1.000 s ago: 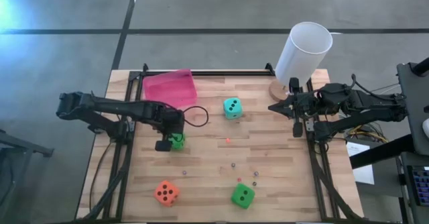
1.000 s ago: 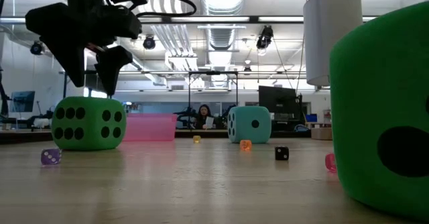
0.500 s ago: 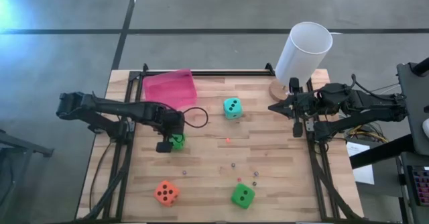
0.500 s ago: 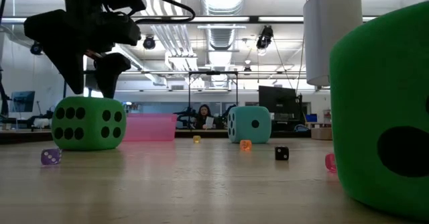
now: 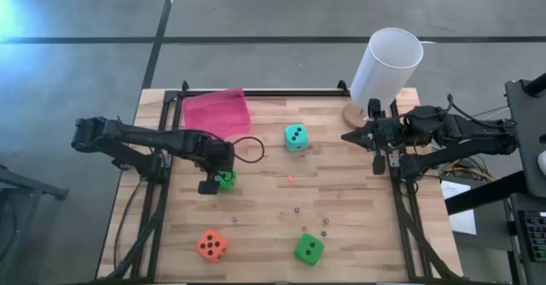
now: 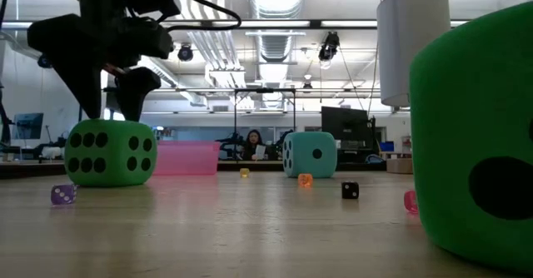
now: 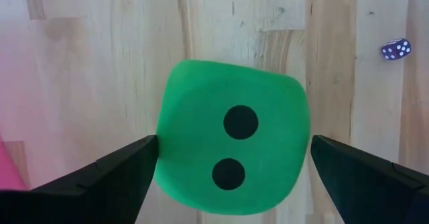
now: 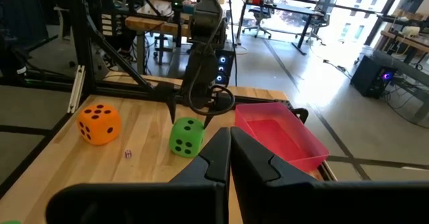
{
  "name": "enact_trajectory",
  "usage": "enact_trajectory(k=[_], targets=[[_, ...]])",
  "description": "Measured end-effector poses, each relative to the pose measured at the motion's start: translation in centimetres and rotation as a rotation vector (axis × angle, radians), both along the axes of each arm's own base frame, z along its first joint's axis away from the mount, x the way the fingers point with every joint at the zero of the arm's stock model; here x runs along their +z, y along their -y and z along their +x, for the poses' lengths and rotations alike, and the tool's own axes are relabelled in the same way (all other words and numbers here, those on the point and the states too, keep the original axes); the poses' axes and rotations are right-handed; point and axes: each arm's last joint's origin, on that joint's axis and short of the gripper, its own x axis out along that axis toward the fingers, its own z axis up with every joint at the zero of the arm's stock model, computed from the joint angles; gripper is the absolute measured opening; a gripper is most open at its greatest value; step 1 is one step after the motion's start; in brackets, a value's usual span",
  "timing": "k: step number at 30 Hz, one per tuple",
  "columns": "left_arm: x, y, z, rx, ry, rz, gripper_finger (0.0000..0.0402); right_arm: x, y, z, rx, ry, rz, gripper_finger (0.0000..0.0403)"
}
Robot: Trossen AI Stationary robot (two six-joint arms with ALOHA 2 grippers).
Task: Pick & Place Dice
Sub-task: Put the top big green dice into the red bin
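A bright green die (image 5: pixel 225 180) (image 7: pixel 231 140) rests on the wooden table (image 5: pixel 341 200), left of centre, its two-pip face up. My left gripper (image 5: pixel 218 182) (image 7: pixel 233 143) points down over it and is open, one fingertip (image 7: pixel 144 153) close at each side of the die. In the low view the fingertips (image 6: pixel 132 107) reach the die's top (image 6: pixel 110 128). A teal die (image 5: pixel 295 136), an orange die (image 5: pixel 212 245) and a second green die (image 5: pixel 309 248) also lie on the table. My right gripper (image 5: pixel 345 136) (image 8: pixel 230 150) waits shut at the table's right edge. My left gripper's two fingertips (image 7: pixel 328 153) stand from above at two opposite sides of the green die (image 7: pixel 167 143), which sits flat on the table. Whether they touch it, I cannot tell.
A pink tray (image 5: pixel 216 112) lies at the far left, just beyond the left gripper. A tall white cylinder (image 5: pixel 386 67) stands on a wooden disc at the far right. Several tiny dice (image 5: pixel 297 208) are scattered between the big ones. A black cable loop (image 5: pixel 249 148) hangs by the left wrist.
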Motion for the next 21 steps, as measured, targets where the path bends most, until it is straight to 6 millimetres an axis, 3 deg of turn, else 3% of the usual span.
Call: enact_trajectory(k=[21], targets=[[-0.42, 0.09, -0.06, 0.008, -0.007, 0.000, 0.0399, 0.00, 0.00, 0.00, 0.000, 0.000, 0.000, 0.0008]])
